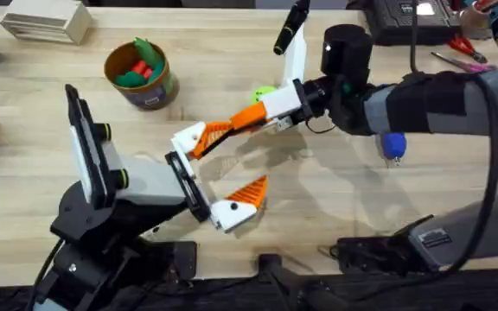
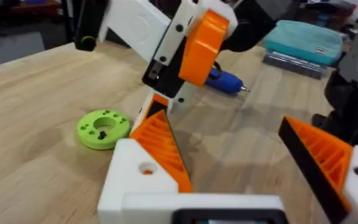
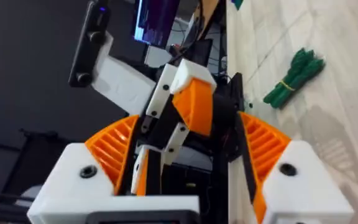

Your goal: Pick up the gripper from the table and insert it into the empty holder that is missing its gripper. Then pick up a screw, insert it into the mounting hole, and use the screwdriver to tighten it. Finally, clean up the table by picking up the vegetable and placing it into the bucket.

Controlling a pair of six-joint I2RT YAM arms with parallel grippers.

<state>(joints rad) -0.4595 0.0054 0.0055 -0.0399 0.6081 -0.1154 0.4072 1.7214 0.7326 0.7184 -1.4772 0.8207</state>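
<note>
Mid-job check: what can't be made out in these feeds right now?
1. Screwdriver: in the overhead view the right arm covers most of it, but its tip shows.
2. Green ring: in the overhead view it sits partly behind the right gripper.
3. Bucket contents: in the overhead view they are blurred green and red shapes, too small to identify.

Blue screwdriver [image 1: 392, 145]; yellow-gold bucket [image 1: 141, 75]; dark-green vegetable [image 3: 294, 78]; bright green ring [image 2: 103, 129].
</note>
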